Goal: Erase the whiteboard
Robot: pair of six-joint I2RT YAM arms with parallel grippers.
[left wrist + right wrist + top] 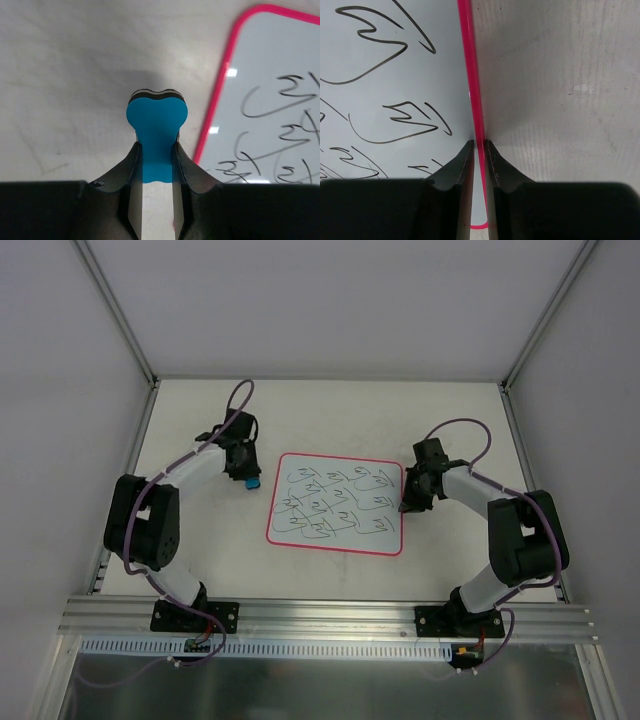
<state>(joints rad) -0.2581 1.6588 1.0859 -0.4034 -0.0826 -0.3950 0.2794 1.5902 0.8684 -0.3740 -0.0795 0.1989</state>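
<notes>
Arm on L side reaches over the table (330, 410). The left gripper (245, 473) is pointed down and pinches a blue eraser (250, 481) betw. both fingers. In the L wrist view the eraser (156, 117) sticks out past the left gripper (156, 145), its rounded end over bare tabletop just beside the board's L edge, not on it. Can't tell if it touches the table.

The whiteboard (340, 542) lies flat mid-table betw. the two arms, pink border all round, and is covered w/ rows of dark scribbles (335, 502).

At its R edge sits the right gripper (405, 508). In the R wrist view its jaws are nearly pressed together w/ only a thin slit, and the right gripper (479, 142) straddles the pink border (470, 75), whiteboard (440, 90) on one side and table on the other. Contact w/ board unclear.
</notes>
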